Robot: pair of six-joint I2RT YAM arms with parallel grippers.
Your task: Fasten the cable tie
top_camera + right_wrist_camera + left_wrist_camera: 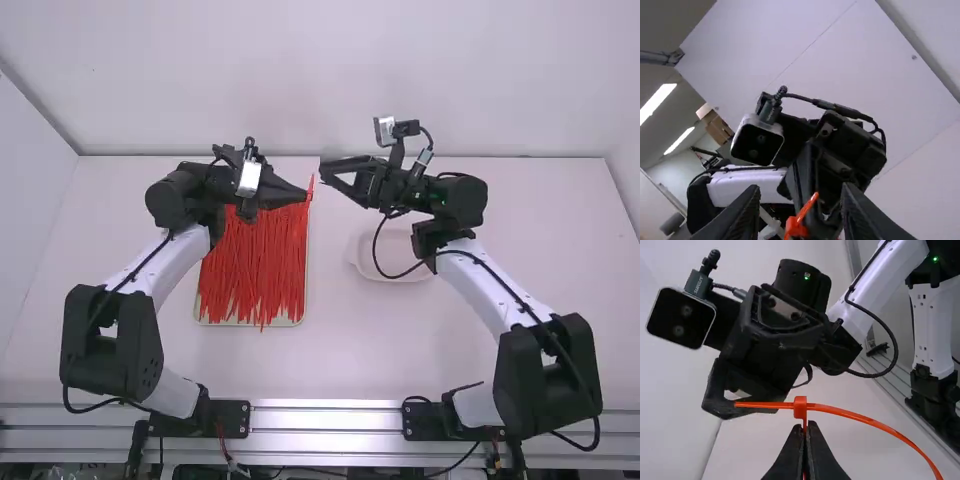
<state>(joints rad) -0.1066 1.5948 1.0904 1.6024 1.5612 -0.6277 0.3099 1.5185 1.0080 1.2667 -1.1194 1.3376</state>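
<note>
on the left of the white table [560, 230], a beige tray [304, 292] holds a thick heap of red cable ties [255, 260] lying mostly lengthwise. above the tray's far right corner, the left gripper [303, 191] is clenched on a single orange-red cable tie [800, 407], pinching it just under its head, and strap stretches out to either side of that head, one side straight, the other curving away. just beside and facing it, the right gripper [328, 172] has its jaws part open, with the straight end of the strap at one of its fingers [722, 407]; whether they touch i cannot tell. further right, below the right arm, sits a shallow white dish [365, 260].
</note>
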